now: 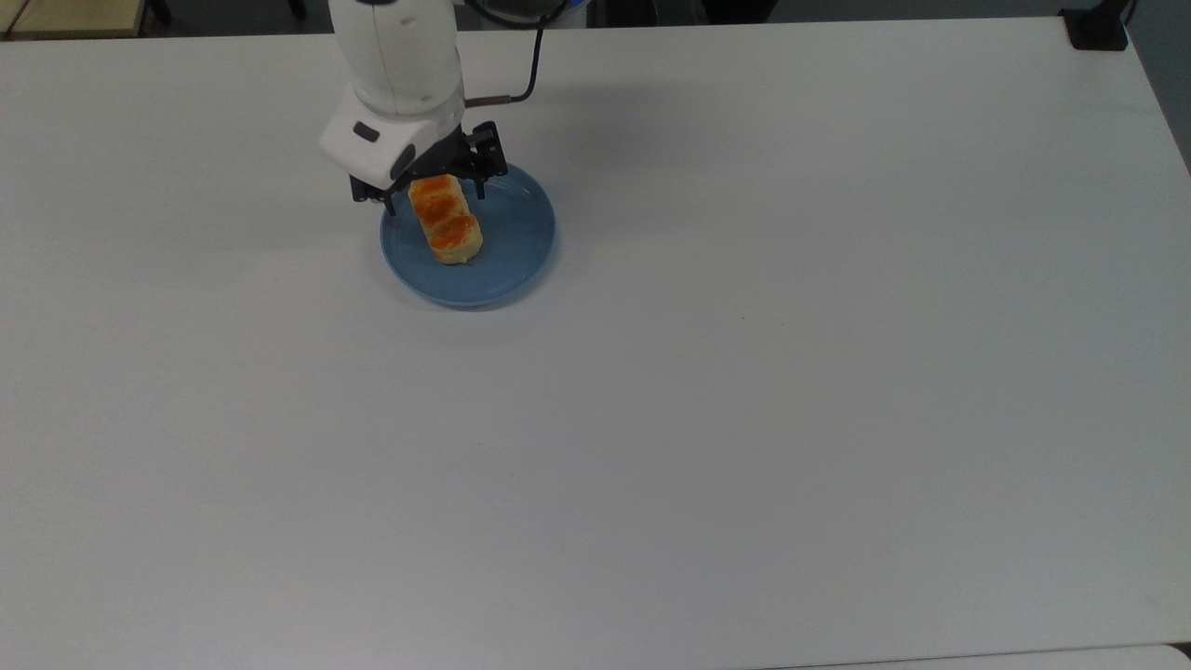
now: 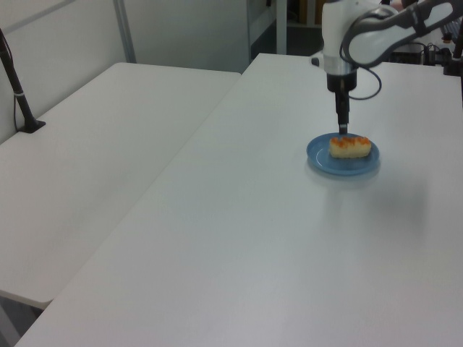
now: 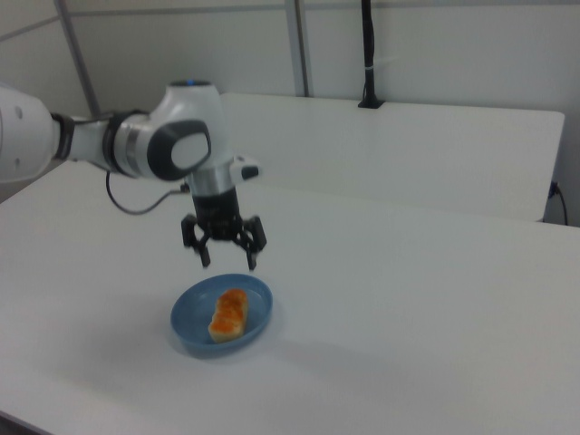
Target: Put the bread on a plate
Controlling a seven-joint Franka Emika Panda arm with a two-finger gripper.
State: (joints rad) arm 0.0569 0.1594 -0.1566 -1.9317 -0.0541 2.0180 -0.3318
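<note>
1. Bread (image 1: 446, 221), a small oblong loaf with an orange-brown top and pale sides, lies flat on the round light-blue plate (image 1: 517, 244) in the upper left of the top view.
2. Part of the loaf's upper end in the top view is covered by the white arm (image 1: 395, 79) and the black gripper (image 1: 434, 193), so that end cannot be made out fully there.
3. The arm is cut off at the upper edge of the top view and of the left view, and at the left edge of the right view.
4. In the left view the gripper (image 2: 343, 129) appears edge-on as one thin dark bar, so its spread cannot be judged from that angle.
5. In the right view the gripper (image 3: 227, 261) hangs above the plate (image 3: 188, 328) with its two fingers spread apart and nothing between them.
6. The bread (image 3: 227, 314) sits below the fingertips in the right view, apart from them, toward the middle of the plate.
7. In the left view the bread (image 2: 350, 147) lies on the plate (image 2: 322, 160), just under the gripper's tip.
8. The plate rests on a white table (image 1: 744, 372); a dark cable (image 1: 530, 70) loops beside the arm.
</note>
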